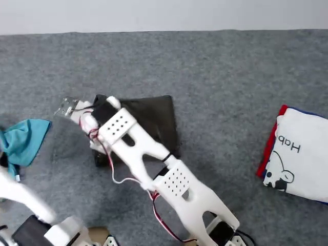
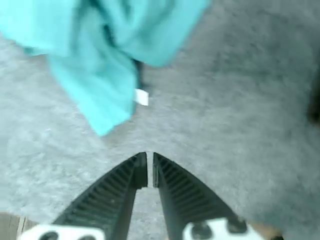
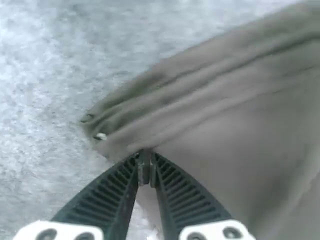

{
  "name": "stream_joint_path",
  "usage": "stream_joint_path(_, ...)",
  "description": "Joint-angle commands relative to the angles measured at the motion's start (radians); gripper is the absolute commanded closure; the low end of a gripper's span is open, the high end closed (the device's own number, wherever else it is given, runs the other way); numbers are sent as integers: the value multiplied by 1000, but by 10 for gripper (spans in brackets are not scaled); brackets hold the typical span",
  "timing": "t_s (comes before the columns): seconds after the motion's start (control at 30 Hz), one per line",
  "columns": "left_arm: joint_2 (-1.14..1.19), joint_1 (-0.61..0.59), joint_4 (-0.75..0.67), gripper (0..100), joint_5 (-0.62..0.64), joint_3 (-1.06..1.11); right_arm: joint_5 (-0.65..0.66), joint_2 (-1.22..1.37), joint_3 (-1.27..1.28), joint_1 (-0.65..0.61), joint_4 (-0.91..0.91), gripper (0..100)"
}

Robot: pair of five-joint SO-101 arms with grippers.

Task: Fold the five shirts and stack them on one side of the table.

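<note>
While the right pincer [image 3: 145, 171] was clenched on the edge of the dark shirt [image 3: 225, 125], likely to pull a fold over, that shirt lay mid-surface [image 1: 215, 77] under the outstretched arm. Left pincer [image 2: 150, 170] was clenched on nothing, low over the surface near the crumpled teal shirt [image 2: 100, 60], probably waiting its turn. White shirt [image 1: 302, 159] topped the stack [image 1: 268, 148] at the right side, so three looked done.

The white folded shirt [image 1: 302, 159] at the right edge of the grey felt table cover [image 1: 205, 66] carries a short line of black lettering, slightly tilted, beside a black-and-white cartoon animal print [image 1: 279, 177]. At the cover's left edge, the small white tag [image 2: 141, 97] on the teal shirt [image 2: 100, 60] shows no legible writing.
</note>
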Motion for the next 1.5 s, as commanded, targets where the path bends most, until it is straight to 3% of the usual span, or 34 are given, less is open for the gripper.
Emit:
stream_joint_path(0.0,-40,-72,8,968,14,-71,2,-1,-12,-54,30,990)
stream_joint_path(0.1,-40,-135,8,968,46,-108,2,-16,-66,-58,42,990)
stream_joint_path(0.23,-40,-213,8,968,71,-176,-23,-82,-97,39,44,990)
stream_joint_path(0.43,-38,-247,12,968,75,-199,-49,-140,92,108,42,990)
stream_joint_path(0.67,-38,-242,12,968,75,-199,-58,-77,230,22,-42,990)
stream_joint_path(0.97,-38,-247,12,968,75,-199,-55,-35,41,-36,-51,990)
stream_joint_path(1.27,-37,-247,14,968,75,-199,-54,-39,-264,171,47,990)
stream_joint_path(1.47,-37,-247,15,968,75,-199,-133,-139,-95,320,45,990)
